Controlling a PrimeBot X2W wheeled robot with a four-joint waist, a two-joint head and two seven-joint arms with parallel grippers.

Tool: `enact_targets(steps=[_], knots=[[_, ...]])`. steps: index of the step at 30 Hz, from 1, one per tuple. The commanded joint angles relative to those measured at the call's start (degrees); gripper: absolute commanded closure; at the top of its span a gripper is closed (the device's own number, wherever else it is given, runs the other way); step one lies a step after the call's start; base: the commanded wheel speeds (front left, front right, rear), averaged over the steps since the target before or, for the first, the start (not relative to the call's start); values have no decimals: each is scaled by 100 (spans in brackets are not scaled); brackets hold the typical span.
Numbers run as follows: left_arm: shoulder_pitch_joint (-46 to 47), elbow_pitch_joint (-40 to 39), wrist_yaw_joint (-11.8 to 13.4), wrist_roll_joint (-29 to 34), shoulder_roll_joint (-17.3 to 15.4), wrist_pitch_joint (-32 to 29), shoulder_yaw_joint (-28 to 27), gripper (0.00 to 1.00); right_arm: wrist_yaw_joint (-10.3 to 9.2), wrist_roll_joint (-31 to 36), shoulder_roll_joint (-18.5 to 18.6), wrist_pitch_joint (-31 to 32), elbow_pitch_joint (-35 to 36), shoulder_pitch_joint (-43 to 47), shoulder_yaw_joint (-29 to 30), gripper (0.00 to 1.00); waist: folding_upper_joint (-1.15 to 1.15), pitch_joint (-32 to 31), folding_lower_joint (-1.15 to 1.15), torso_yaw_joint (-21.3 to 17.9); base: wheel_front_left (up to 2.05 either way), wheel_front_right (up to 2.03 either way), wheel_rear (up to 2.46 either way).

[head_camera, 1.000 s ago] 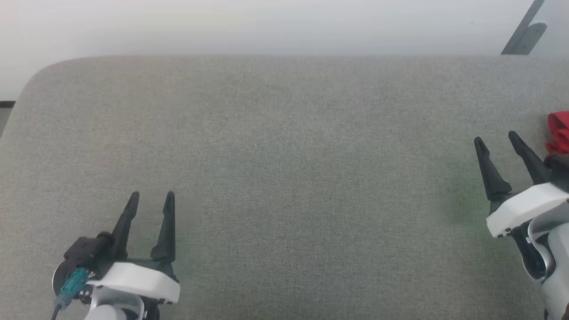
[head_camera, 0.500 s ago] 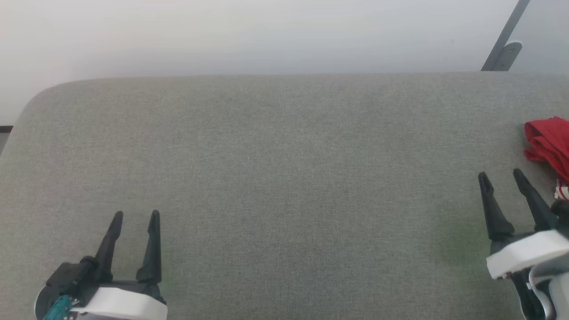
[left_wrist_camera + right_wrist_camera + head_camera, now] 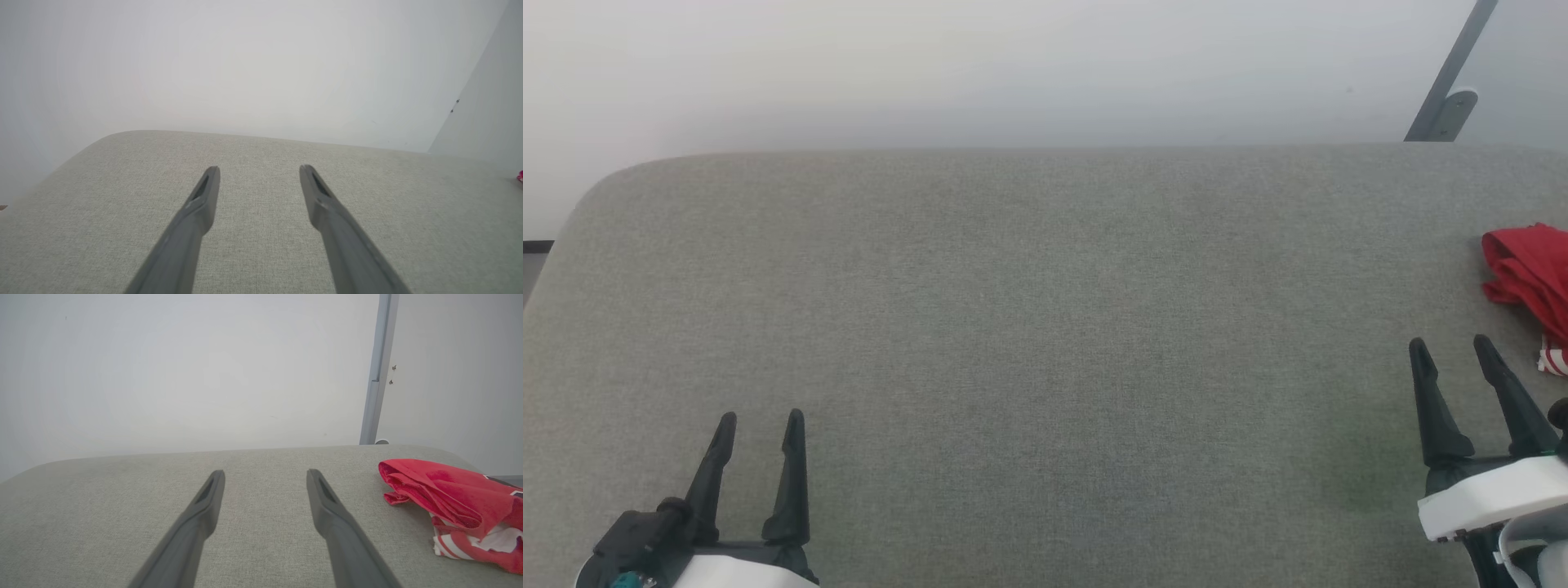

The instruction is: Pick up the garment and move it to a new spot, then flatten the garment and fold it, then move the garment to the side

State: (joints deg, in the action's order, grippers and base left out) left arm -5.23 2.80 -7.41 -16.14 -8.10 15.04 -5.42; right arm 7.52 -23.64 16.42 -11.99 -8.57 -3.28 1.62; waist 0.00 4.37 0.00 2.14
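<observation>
The garment [image 3: 1531, 273] is a crumpled red jersey with white-and-red striped trim, lying at the right edge of the grey fabric table [image 3: 1045, 327]; the head view cuts part of it off. In the right wrist view the garment [image 3: 453, 498] lies bunched to the right of my fingers. My right gripper [image 3: 1452, 349] hovers open just left of and nearer than the garment, with nothing between its fingers, apart from the cloth. At the lower left my left gripper [image 3: 760, 420] is open and holds nothing. Its fingers [image 3: 204, 196] point over bare table.
A white wall runs behind the table's far edge. A grey metal post [image 3: 1450, 77] stands at the back right, and this post [image 3: 378, 371] rises behind the garment in the right wrist view. The table's far left corner [image 3: 600, 184] is rounded.
The head camera has tilted and turned, so the table edge and both grippers sit lower in the picture and more of the red garment shows at the right. Both grippers stay open.
</observation>
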Motion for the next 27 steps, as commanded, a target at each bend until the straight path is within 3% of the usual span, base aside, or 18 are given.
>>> enact_targets(steps=[1, 27], knots=[[-23, -4, -9, 38, 7, 16, 1, 0, -7, 17, -50, 24, 69, 73, 21, 0, 0, -11, 0, 15, 0, 0, 0], [-2, -48, -9, 91, 60, 16, -82, 0, -7, -90, -170, 105, 235, 68, 43, 0, 0, 36, 0, -25, 0, 0, 0]])
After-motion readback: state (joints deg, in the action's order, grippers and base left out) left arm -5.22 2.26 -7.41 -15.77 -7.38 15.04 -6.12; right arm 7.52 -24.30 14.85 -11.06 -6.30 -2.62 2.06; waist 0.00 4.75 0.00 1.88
